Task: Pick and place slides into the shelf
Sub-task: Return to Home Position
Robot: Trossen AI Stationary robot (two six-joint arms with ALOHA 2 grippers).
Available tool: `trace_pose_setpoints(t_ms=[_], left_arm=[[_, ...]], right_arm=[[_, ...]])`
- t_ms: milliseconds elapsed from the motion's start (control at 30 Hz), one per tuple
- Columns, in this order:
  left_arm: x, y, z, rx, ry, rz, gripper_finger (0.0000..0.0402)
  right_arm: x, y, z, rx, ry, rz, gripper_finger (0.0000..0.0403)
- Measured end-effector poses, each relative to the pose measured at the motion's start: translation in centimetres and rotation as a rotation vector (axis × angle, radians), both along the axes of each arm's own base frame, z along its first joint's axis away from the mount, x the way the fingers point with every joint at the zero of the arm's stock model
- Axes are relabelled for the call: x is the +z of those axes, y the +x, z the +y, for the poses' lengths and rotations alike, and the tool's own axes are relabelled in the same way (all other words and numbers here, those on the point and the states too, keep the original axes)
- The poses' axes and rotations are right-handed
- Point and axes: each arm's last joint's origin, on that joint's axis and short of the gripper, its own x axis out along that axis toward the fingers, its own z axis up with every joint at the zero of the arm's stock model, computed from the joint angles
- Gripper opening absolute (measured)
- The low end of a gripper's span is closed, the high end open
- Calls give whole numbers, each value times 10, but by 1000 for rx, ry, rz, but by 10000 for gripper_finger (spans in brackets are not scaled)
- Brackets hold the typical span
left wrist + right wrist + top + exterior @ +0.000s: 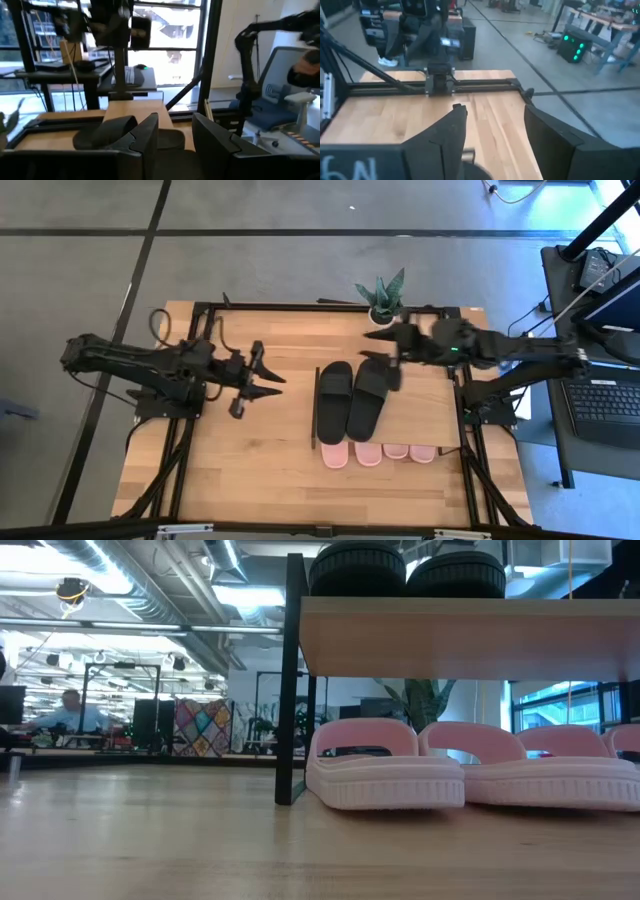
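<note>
The whole table [250, 470] is seen from straight above in the high view. The low view is taken at tabletop level, close beside the shelf [470, 635], facing the room behind; the black slides [355, 568] on top are shared with the high view. The wrist views are aimed across the table from opposite sides, past the left fingers [147, 136] and the right fingers [445, 135].

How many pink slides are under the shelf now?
4 pink slides in a row under the shelf, ends poking out: first, second, third, fourth. Any pushed fully under would be hidden.
</note>
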Motion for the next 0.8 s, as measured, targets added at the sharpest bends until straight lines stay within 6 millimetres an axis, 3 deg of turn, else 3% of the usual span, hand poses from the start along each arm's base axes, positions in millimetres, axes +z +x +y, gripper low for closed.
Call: trace_pose_setpoints(t_ms=[300,533,800], left_arm=[[17,-63,9,116,19,-18,111],[17,-105,15,226,16,-17,111],[10,-142,18,218,21,-117,111]], right_arm=[[-26,-94,-6,-13,74,-72,200],[-40,-159,-10,-35,131,-157,200],[-63,-209,-13,-23,100,-289,200]])
